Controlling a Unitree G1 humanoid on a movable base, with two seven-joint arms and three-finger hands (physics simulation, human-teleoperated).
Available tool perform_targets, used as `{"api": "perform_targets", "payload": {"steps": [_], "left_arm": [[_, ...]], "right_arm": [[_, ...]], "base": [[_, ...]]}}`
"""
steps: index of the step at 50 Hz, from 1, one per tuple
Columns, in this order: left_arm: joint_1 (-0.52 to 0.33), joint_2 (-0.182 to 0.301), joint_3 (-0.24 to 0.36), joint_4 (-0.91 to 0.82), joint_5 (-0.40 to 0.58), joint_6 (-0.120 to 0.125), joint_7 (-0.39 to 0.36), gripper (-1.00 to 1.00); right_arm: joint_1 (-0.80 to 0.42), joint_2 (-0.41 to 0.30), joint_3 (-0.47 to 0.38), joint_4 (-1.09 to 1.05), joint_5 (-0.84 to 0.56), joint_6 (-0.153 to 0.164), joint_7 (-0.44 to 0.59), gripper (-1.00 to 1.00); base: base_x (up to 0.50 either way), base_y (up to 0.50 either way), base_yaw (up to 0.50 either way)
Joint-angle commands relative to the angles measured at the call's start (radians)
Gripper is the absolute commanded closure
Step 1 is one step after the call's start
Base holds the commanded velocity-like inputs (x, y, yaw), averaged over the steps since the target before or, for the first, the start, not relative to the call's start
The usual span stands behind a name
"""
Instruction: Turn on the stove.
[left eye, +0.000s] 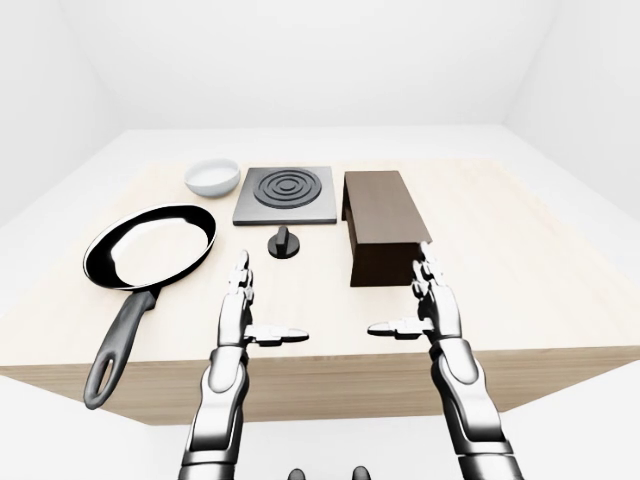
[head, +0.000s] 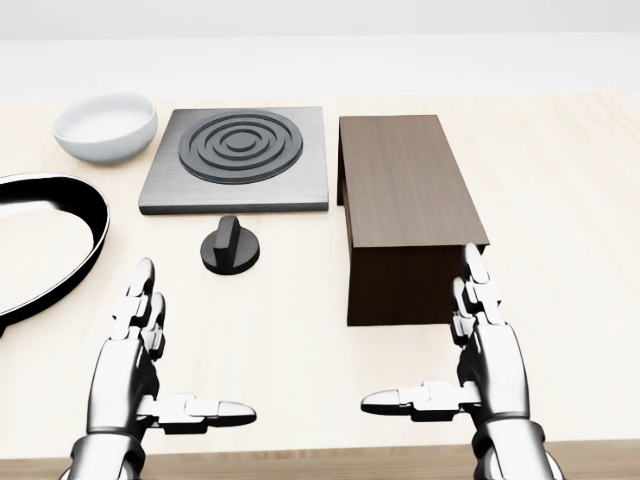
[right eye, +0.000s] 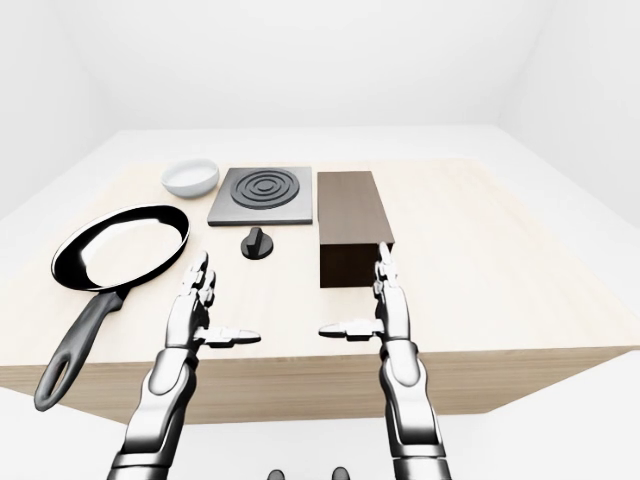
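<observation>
**Knob untouched: the left hand is best placed to reach and twist it**

The left hand (head: 140, 365) hovers over the near edge of the tabletop (head: 560, 200), released, fingers straight and pointing away from the robot, thumb stuck out sideways toward the right. It holds nothing. The right hand (head: 475, 365) mirrors it, equally slack and empty, thumb pointing left, its fingertips near the near face of the dark wooden box (head: 405, 205).

The stove knob (head: 230, 246) sits farther out and slightly right of the left hand, well apart from it, with its ridge running near-to-far. Just beyond it lies the stove plate (head: 240, 158) with its ringed burner. As a judgement, the left hand should do the work: move out over the knob, drop so thumb and fingers stand on either side of the ridge, close firmly, then rotate at the wrist. A pinch set too high could slip off the ridge.

Farther left are a white bowl (head: 105, 125) and a black frying pan (left eye: 150, 250), both clear of the reach path.
</observation>
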Motion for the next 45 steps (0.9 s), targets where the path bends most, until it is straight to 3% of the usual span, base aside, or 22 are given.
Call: {"api": "perform_targets", "payload": {"steps": [1, 5, 13, 24, 27, 28, 34, 45], "left_arm": [[0.003, 0.007, -0.004, 0.002, 0.091, 0.005, 0.025, -1.00], [0.003, 0.005, -0.002, -0.015, 0.091, 0.018, 0.020, -1.00], [-0.004, 0.007, 0.004, 0.014, 0.091, -0.001, 0.021, -1.00], [-0.006, 0.009, 0.007, 0.004, 0.093, 0.016, 0.021, -1.00], [-0.012, 0.009, 0.009, 0.009, 0.093, 0.018, 0.023, -1.00], [-0.012, 0.009, 0.009, 0.009, 0.093, 0.018, 0.024, -1.00], [-0.012, 0.009, 0.009, 0.004, 0.093, 0.025, 0.023, -1.00], [0.000, 0.005, 0.001, -0.021, 0.098, 0.041, 0.021, -1.00]], "right_arm": [[-0.054, 0.001, 0.003, 0.214, -0.013, -0.094, -0.012, -1.00], [-0.060, -0.003, 0.000, 0.232, -0.009, -0.094, -0.014, -1.00], [-0.053, -0.002, 0.002, 0.216, -0.010, -0.094, -0.016, -1.00], [-0.039, -0.003, 0.003, 0.172, -0.018, -0.094, -0.021, -1.00], [-0.007, -0.002, 0.008, 0.056, -0.033, -0.045, -0.028, -1.00], [-0.006, -0.002, 0.008, 0.053, -0.034, -0.043, -0.027, -1.00], [0.064, 0.001, 0.000, -0.237, -0.047, 0.079, -0.024, -1.00], [0.104, -0.009, -0.142, -0.499, -0.024, 0.081, -0.001, -1.00]], "base": [[0.00, 0.00, 0.00], [0.00, 0.00, 0.00], [0.00, 0.00, 0.00], [0.00, 0.00, 0.00], [0.00, 0.00, 0.00], [0.00, 0.00, 0.00], [0.00, 0.00, 0.00], [0.00, 0.00, 0.00]]}}
